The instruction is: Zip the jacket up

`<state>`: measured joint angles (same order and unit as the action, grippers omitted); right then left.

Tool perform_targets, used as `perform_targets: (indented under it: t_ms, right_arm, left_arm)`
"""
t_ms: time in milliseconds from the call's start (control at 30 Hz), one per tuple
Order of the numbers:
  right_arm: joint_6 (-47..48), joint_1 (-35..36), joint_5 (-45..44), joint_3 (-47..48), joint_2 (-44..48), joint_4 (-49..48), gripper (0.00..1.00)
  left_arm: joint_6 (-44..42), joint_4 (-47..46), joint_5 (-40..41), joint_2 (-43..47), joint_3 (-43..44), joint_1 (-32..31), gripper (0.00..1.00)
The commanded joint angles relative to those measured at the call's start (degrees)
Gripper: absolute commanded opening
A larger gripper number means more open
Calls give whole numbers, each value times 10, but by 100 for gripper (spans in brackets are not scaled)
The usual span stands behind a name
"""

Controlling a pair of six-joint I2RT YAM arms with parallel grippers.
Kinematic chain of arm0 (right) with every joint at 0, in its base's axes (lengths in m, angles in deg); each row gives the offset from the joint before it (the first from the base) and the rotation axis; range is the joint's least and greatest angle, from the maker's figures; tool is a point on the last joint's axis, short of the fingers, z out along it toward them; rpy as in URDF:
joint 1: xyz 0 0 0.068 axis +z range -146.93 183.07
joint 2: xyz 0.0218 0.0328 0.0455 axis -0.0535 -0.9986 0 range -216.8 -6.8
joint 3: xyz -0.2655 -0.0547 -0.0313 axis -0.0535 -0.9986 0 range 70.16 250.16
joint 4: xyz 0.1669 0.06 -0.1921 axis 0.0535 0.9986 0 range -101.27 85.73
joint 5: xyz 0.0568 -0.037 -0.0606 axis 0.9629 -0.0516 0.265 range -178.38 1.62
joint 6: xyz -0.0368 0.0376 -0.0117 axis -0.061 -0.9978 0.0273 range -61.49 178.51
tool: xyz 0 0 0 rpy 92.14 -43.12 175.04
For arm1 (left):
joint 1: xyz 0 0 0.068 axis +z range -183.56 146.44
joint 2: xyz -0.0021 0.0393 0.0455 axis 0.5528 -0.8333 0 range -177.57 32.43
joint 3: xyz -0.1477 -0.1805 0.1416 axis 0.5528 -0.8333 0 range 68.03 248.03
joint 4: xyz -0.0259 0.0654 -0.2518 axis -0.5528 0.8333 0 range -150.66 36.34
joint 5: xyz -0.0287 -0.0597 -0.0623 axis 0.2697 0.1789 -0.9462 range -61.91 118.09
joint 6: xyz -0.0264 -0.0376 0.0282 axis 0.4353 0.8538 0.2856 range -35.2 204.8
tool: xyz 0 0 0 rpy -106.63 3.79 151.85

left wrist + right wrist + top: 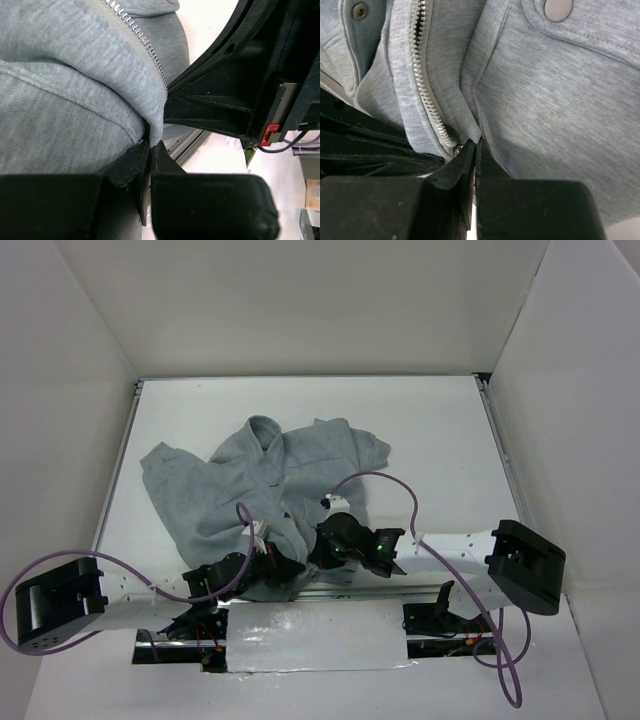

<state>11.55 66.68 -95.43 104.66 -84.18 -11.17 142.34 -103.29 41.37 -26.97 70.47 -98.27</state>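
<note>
1. The jacket [262, 480] lies in the middle of the white bench [440, 440]. It is grey, soft and a bit crumpled.
2. Its long way runs from the far side of the bench toward the arms. The collar [264, 430] points away from the arms. The bottom edge is at the near side, right where the two claws are.
3. One sleeve [165, 472] spreads out to the left. The other side is bunched up on the right.
4. The left claw [151, 149] is closed. It pinches the bottom edge of the jacket, just below the end of the zipper [142, 42]. From above, the left claw [282, 562] sits at the near edge of the cloth.
5. In the left wrist view, the zipper teeth run in a line from the top down to the claw.
6. The right claw [475, 147] is closed too. It nips a small corner of the jacket's bottom edge, just beside the end of the zipper [424, 90]. From above, the right claw [322, 542] is just beside the left one.
7. In the right wrist view, one row of silver teeth runs from the top down to the claw. I cannot tell if the two sides are joined at the bottom.
8. A round snap button [558, 8] sits on a pocket flap to the right of the zipper.
9. A purple cable [385, 478] loops over the near right part of the jacket.
</note>
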Motion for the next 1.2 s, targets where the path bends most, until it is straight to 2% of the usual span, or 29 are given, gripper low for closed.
perform_targets:
  t_ms: [0, 167, 333, 467, 567, 767, 967, 1167]
  right_arm:
    - [-4, -7, -17, 37, -10, -52, 0]
    - [-2, -9, -14, 54, -26, -50, 0]
    - [-1, -9, -15, 63, -37, -54, 1]
    - [5, -9, -10, 60, -26, -61, 26]
    - [10, -9, -11, 58, -8, -56, 36]
    - [14, -9, -17, 51, 35, -43, 47]
    - [6, -7, -19, 38, 97, 9, 51]
    - [-53, -3, 34, -50, 160, 1, 49]
  left_arm:
    - [21, -1, 3, 3, -135, -5, 0]
    - [66, 66, 29, 19, -130, -5, 0]
    - [87, 69, 31, 7, -129, -5, 0]
    - [90, 59, 31, -6, -129, -5, 0]
    - [93, 54, 32, -15, -130, -5, 0]
    - [94, 48, 32, -35, -125, -4, 0]
    - [90, 45, 30, -38, -122, -4, 0]
    - [94, 50, 34, -17, -130, -5, 0]
